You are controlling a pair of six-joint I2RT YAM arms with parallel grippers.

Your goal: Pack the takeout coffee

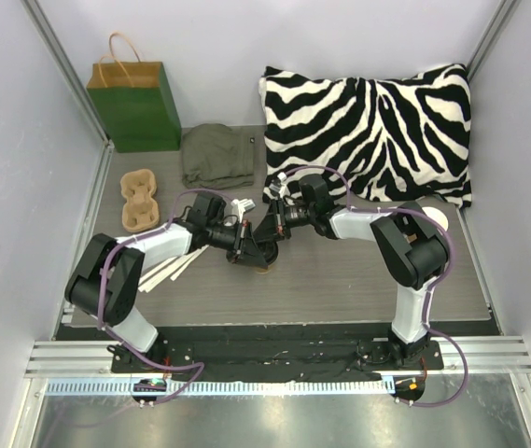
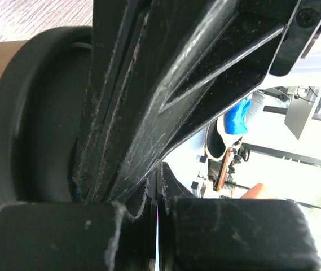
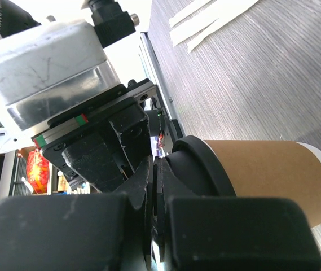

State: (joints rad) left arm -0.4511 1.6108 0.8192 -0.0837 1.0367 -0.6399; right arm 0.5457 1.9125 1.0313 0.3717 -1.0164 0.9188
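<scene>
Coffee cup [image 3: 262, 175] sits near the middle of the grey surface [image 1: 340, 280], right where the two arms meet. It has a tan paper body and its black lid [image 3: 199, 169] is on. Whether it stands straight or leans, I cannot tell.

A zebra-striped pillow [image 1: 368, 131] fills the far right corner. The green paper bag [image 1: 137, 112] stands upright in the far left corner. An olive cloth [image 1: 218, 154] lies crumpled between the two, just beside the bag. Nearer than the bag, the tan cup tray [image 1: 140, 198] lies flat, well apart from the cup. A few white paper strips [image 1: 167, 273] lie under the left arm.

The left tool [image 2: 157, 195] comes in from the left, its fingers drawn together to a thin slit, with the tips at the lid's edge. The right tool [image 3: 157, 169] meets it from the other side – also pinched nearly closed, tips against the lid's rim. The two tools crowd each other so tightly that neither wrist view shows whether the rim is truly caught between the fingers.
</scene>
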